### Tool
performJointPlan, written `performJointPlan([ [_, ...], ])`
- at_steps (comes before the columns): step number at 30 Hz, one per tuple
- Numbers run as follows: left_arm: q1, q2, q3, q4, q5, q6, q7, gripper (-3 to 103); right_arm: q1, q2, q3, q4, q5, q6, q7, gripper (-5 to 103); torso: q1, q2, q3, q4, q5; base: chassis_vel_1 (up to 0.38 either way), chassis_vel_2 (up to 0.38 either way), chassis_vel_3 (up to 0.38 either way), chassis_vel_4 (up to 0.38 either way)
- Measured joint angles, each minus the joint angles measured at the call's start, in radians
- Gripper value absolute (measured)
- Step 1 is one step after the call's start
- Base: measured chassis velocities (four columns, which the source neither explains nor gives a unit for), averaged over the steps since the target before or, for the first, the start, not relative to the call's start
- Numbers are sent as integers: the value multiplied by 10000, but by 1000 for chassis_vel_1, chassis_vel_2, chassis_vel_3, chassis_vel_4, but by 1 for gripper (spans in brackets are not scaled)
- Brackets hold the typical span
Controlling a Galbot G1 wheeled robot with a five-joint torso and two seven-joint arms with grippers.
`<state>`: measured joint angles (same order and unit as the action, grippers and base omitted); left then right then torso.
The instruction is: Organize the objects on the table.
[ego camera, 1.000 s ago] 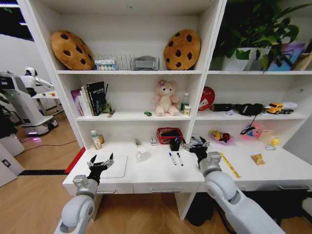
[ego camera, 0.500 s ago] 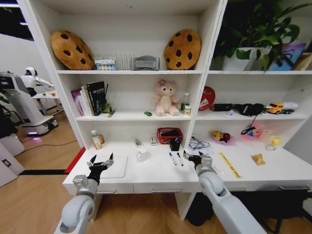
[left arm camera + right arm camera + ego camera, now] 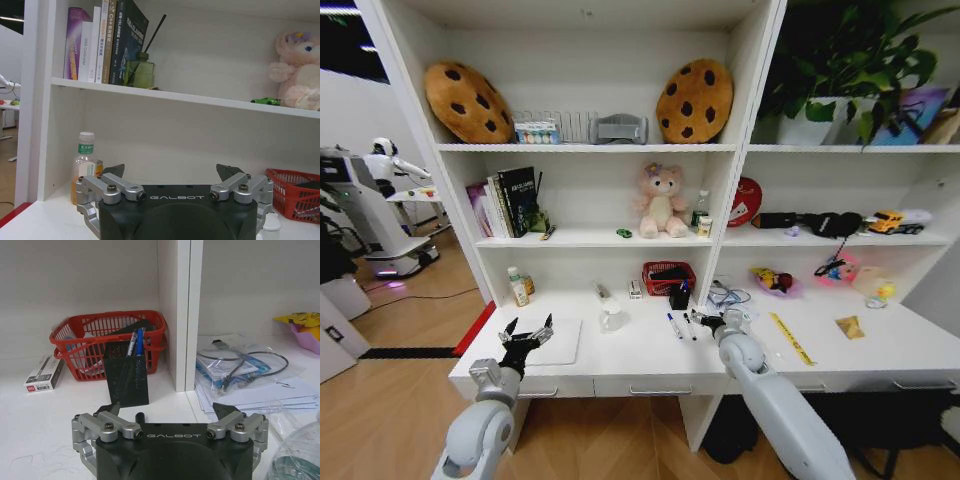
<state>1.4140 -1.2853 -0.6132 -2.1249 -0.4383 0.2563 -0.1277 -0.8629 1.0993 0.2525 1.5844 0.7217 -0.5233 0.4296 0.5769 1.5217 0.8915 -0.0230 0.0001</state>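
Two dark-capped white marker pens point(image 3: 674, 326) lie side by side on the white table point(image 3: 640, 358), in front of a black mesh pen holder point(image 3: 679, 296). My right gripper point(image 3: 706, 320) is open, low over the table just right of the pens. In the right wrist view a dark pen cap point(image 3: 141, 416) shows between the spread fingers of the right gripper point(image 3: 168, 412). My left gripper point(image 3: 525, 334) hangs open over the slim white laptop point(image 3: 556, 342) at the table's left end. The tiny green toy car point(image 3: 623, 233) sits on the shelf above beside the pink bear.
A red basket point(image 3: 107, 335) and a small box point(image 3: 44, 374) stand behind the pen holder point(image 3: 126, 379). A shelf divider point(image 3: 180, 315) rises beside it, with bagged cables point(image 3: 245, 371) to its right. A bottle point(image 3: 85, 161), a clear jar point(image 3: 611, 316) and a yellow strip point(image 3: 790, 338) also sit on the table.
My right gripper has come down and moved left, from by the shelf divider to just right of the pens. The left arm has stayed still.
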Motion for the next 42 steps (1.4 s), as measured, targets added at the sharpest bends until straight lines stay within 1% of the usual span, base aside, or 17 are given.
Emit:
performJointPlan([
  [5,0,0,1,0,0,0,0,100,447,55,-114,-494,62,-24,-164,100,0,0,0,0,-1,0,0,0,0],
  [9,0,0,0,0,0,0,0,100,923,61,-241,-1045,410,-219,-123,100,0,0,0,-1,-1,0,0,0,0],
  [11,0,0,0,0,0,1,1,100,1183,132,-264,-1267,907,-466,85,100,0,0,0,0,-1,0,0,0,0],
  [15,0,-1,0,0,0,0,0,100,1455,253,-311,-1491,1331,-703,222,100,0,0,0,0,-1,0,0,0,0],
  [16,0,0,0,0,0,0,1,100,1512,303,-324,-1551,1408,-744,242,103,0,0,0,0,-2,0,0,0,0],
  [18,0,0,0,0,0,0,0,100,1590,386,-337,-1638,1534,-846,336,103,0,0,0,0,-1,0,0,0,0],
  [19,0,0,0,0,0,0,0,100,1687,467,-359,-1755,1742,-976,473,100,0,0,0,1,-1,0,0,0,0],
  [20,0,0,0,0,0,0,0,100,1687,467,-359,-1755,1742,-976,473,100,0,0,0,1,-1,0,0,0,0],
  [22,0,0,0,0,0,0,0,100,1889,509,-400,-1958,1856,-1147,636,90,0,0,0,0,-1,0,0,0,0],
  [23,0,0,0,0,0,0,0,100,1889,509,-400,-1958,1856,-1147,636,90,0,0,0,0,-1,0,0,0,0],
  [25,0,0,0,0,0,0,0,100,2098,478,-484,-2109,1908,-1272,843,80,1,0,-1,1,-1,0,0,0,0],
  [27,0,-1,1,0,0,0,0,100,2151,440,-510,-2119,1975,-1349,939,80,0,0,-1,1,-1,0,0,0,0],
  [29,0,0,0,0,0,0,0,100,2212,348,-544,-2119,2260,-1485,1092,70,0,0,-1,0,-2,0,0,0,0],
  [30,0,0,0,0,0,0,0,100,2212,348,-544,-2119,2260,-1485,1092,70,0,0,-1,0,-2,0,0,0,0],
  [33,0,0,0,0,0,0,0,100,2277,414,-589,-2314,2441,-1463,1011,58,-1,0,-2,-2,-2,0,0,0,0],
  [40,0,0,0,0,0,0,0,100,2465,646,-709,-2834,2412,-1371,817,52,0,0,-1,1,-1,0,0,0,0],
  [42,0,0,0,0,0,0,0,100,2571,669,-748,-3055,2389,-1371,790,63,0,0,-1,0,-1,0,0,0,0],
])
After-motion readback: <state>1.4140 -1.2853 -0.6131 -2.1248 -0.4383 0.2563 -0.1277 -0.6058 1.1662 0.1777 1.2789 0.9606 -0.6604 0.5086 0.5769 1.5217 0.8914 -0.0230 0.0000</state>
